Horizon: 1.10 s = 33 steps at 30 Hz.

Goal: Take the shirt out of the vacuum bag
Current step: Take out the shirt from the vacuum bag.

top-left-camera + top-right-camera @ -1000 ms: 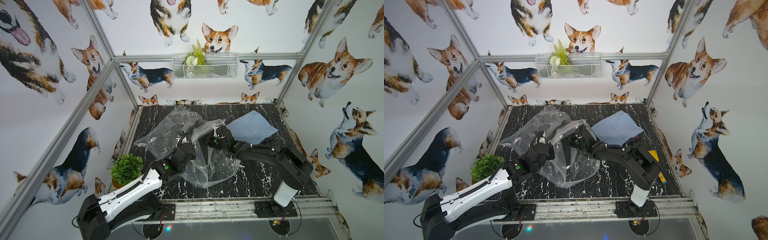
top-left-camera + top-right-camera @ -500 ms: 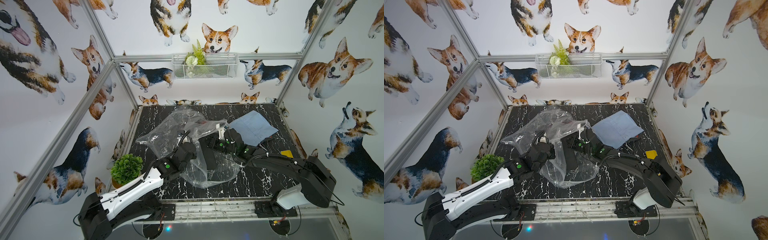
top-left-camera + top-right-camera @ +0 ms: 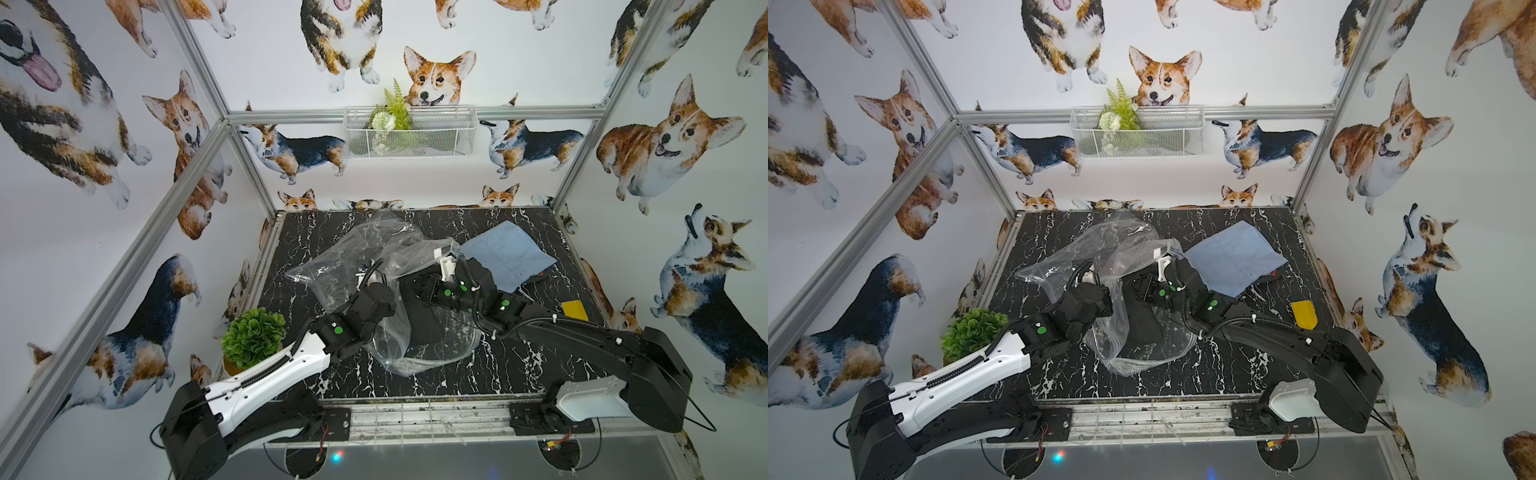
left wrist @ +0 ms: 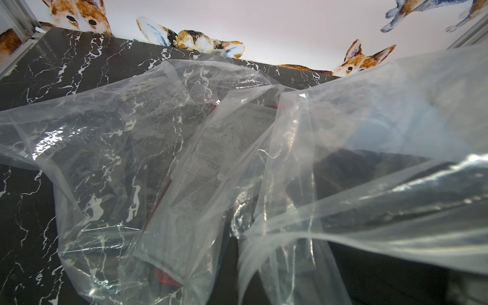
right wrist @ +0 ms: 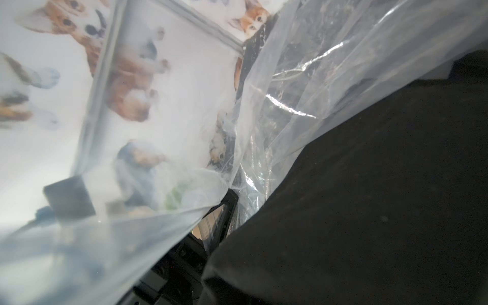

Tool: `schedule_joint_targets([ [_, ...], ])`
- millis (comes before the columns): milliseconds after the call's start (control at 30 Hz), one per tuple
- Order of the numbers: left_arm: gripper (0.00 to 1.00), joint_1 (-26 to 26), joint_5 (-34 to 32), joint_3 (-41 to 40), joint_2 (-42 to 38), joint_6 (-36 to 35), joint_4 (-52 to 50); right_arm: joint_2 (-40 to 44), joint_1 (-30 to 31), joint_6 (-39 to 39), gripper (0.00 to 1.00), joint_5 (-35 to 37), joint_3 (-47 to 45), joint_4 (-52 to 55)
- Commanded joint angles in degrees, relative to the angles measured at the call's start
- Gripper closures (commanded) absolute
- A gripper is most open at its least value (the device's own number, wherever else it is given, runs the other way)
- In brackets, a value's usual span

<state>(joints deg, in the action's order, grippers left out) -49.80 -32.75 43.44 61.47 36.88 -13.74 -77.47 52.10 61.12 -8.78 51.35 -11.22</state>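
1. The vacuum bag [image 3: 390, 349] lies crumpled on the table [image 3: 519, 365] near the potted plant [image 3: 253, 336], on the plant's side away from the wall. In both top views the black shirt [image 3: 419, 328] shows dark through the film, so most of it is inside. The task is not done.
2. The right gripper [image 3: 415, 286] enters the bag from the side far from the plant, with its jaws closed. Dark cloth [image 5: 369, 184] fills the right wrist view right up to them, so I judge it has the black shirt pinched.
3. The left gripper [image 3: 368, 272] sits on the plant side of the bag and is also closed. In the left wrist view the film [image 4: 158, 132] gathers toward it, so I take it to be pinching the bag's upper layer.
4. Left to do: draw the shirt clear of the mouth while the bag is held back. By my reckoning the grips are made and the extraction is unfinished.
5. A blue folded cloth [image 3: 505, 255] lies past the bag, well apart from the plant, outside any plastic.
6. Hard to make out:
   - Plastic and the arms hide both sets of fingertips, so I see no actual contact.
   - The bag's mouth is lost in the folds, so I cannot tell how much of the shirt has passed it.
   - I cannot tell whether this is one bag or two overlapping.
   - I cannot find the valve.
   - A yellow item [image 3: 575, 309], farther from the plant than the blue cloth, is unidentifiable.
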Motion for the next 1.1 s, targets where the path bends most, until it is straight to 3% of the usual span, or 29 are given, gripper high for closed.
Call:
schedule_joint_targets([
  [0, 1.0, 0.2, -1.7, 0.4, 0.1, 1.3, -2.2, -1.4, 0.0, -0.4, 1.0, 1.0, -0.5, -3.1],
  [367, 1.0, 0.2, -1.0, 4.3, -1.1, 0.0, -3.7, -11.1, -0.5, -1.1, 1.0, 2.5, -4.4, -7.9],
  [567, 1.0, 0.2, -0.9, 4.8, -0.2, 0.6, -4.0, -18.0, 0.5, 0.7, 1.0, -0.4, -3.4, -13.2],
  [900, 1.0, 0.8, -0.9, 4.6, 1.7, 0.3, -3.3, -13.5, 7.6, 0.7, 1.0, -1.1, -4.5, -10.1],
  [1067, 1.0, 1.3, -0.9, 4.8, 2.4, -0.6, -3.0, -9.5, 10.4, 1.5, 1.0, -0.4, -9.3, -9.5],
])
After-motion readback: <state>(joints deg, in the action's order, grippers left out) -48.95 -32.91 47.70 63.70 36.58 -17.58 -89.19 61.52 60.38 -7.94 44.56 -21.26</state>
